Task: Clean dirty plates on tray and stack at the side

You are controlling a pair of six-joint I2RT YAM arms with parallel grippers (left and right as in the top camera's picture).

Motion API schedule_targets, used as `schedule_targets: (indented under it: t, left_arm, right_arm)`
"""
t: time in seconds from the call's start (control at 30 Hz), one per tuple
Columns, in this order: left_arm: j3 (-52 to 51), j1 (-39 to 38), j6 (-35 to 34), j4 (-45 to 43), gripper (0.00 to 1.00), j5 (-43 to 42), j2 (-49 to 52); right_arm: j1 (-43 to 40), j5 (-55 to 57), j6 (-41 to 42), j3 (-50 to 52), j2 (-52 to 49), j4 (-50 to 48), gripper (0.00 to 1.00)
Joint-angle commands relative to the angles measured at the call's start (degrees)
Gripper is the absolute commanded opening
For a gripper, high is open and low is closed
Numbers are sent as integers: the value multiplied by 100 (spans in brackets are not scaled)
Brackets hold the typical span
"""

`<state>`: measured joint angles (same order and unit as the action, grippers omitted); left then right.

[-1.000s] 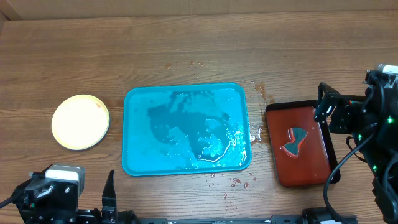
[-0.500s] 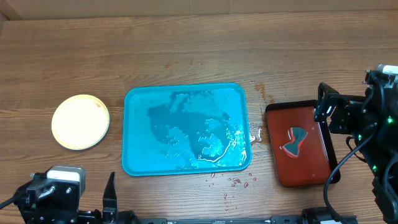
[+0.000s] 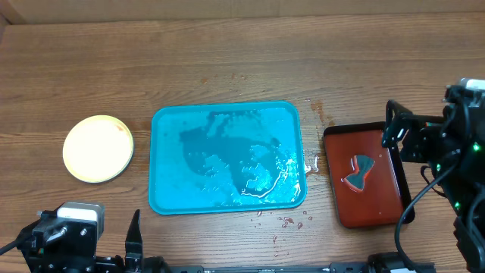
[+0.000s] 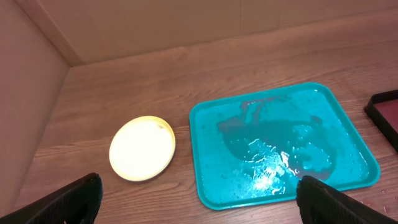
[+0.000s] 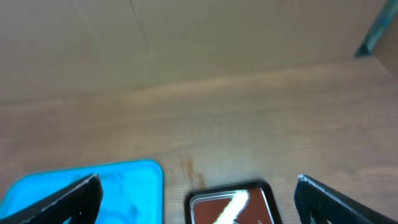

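The turquoise tray (image 3: 227, 201) lies mid-table, wet, with dark smears and no plate on it. A round pale plate with a pale yellow rim (image 3: 98, 148) rests on the wood to its left; I cannot tell whether others lie under it. My left gripper (image 4: 199, 208) hangs open above the near table edge, its black fingers (image 4: 65, 200) at the frame corners, with the plate (image 4: 142, 148) and tray (image 4: 211, 180) ahead. My right gripper (image 5: 199, 200) is open and empty, high over the table's right side, near the red-brown tray's far right corner.
A dark red-brown tray with a black rim (image 3: 379, 208) sits right of the turquoise tray, with a pale blue-grey patch (image 3: 359, 171) on it. Red drops (image 3: 292, 221) and water spots dot the wood near the tray's right corners. A wall runs along the far side.
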<state>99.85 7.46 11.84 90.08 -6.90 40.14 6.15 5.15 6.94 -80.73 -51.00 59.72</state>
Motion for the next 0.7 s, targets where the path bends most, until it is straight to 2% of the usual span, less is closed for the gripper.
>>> schedule_targets:
  t: [0.0, 0.2, 0.4, 0.47, 0.67]
  left_arm:
    - [28, -42, 83, -4, 100, -44, -26]
    - [28, -42, 83, -7, 100, -44, -26]
    - [28, -42, 83, -4, 100, -44, -26]
    - [28, -42, 83, -4, 100, -44, -26]
    - [28, -42, 83, -4, 100, -44, -26]
  right_arm:
    - [22, -101, 490, 278, 531, -457, 100]
    - [22, -142, 942, 1609, 1705, -1519, 100]
    - [-109, -212, 1759, 3724, 3058, -3311, 100]
    - [-142, -293, 2031, 4612, 3534, -4183, 100]
    - [-142, -291, 2343, 6339, 4312, -5880, 100]
